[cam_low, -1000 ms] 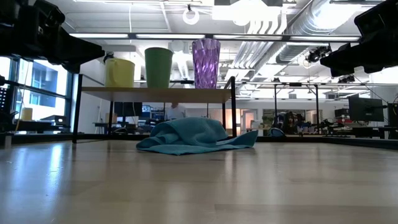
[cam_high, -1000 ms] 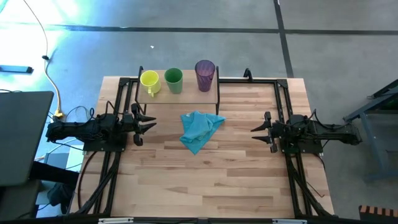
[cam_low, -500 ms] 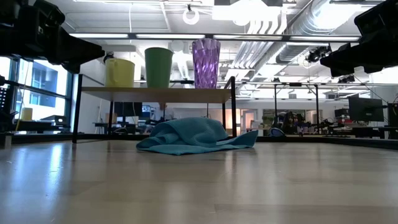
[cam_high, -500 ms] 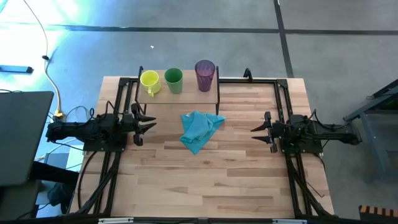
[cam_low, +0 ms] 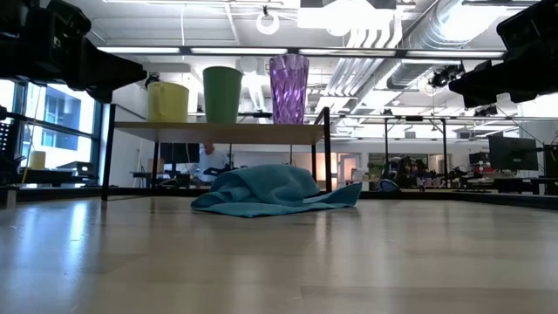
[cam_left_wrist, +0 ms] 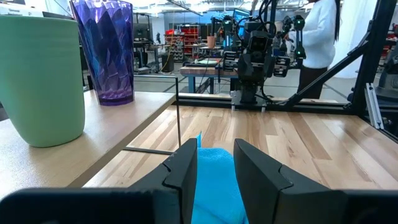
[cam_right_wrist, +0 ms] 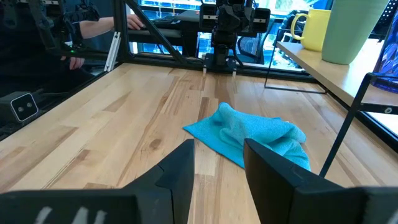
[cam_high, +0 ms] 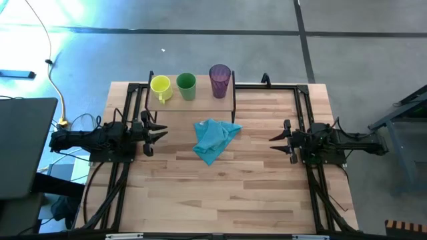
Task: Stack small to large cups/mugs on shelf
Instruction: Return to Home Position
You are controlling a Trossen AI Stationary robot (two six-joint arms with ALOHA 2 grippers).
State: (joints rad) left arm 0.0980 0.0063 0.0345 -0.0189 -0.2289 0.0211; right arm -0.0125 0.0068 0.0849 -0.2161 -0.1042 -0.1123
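On the low light-wood shelf point(cam_high: 193, 101) at the table's far edge stand three vessels in a row, each on its base: a yellow mug point(cam_high: 161, 87) with a handle, a green cup point(cam_high: 186, 85) and a purple ribbed tumbler point(cam_high: 219, 79). The low view shows them from the side: mug point(cam_low: 167, 101), cup point(cam_low: 222, 94), tumbler point(cam_low: 289, 88). My left gripper point(cam_high: 157, 133) hovers open at the table's left side, apart from everything. My right gripper point(cam_high: 278, 138) hovers open at the right side. Both point toward the middle.
A crumpled light blue cloth point(cam_high: 213, 139) lies on the table in front of the shelf, between the two grippers. Bare tabletop point(cam_high: 220, 193) stretches toward the near edge. Black frame rails run along both sides. A person stands beyond the table in the left wrist view.
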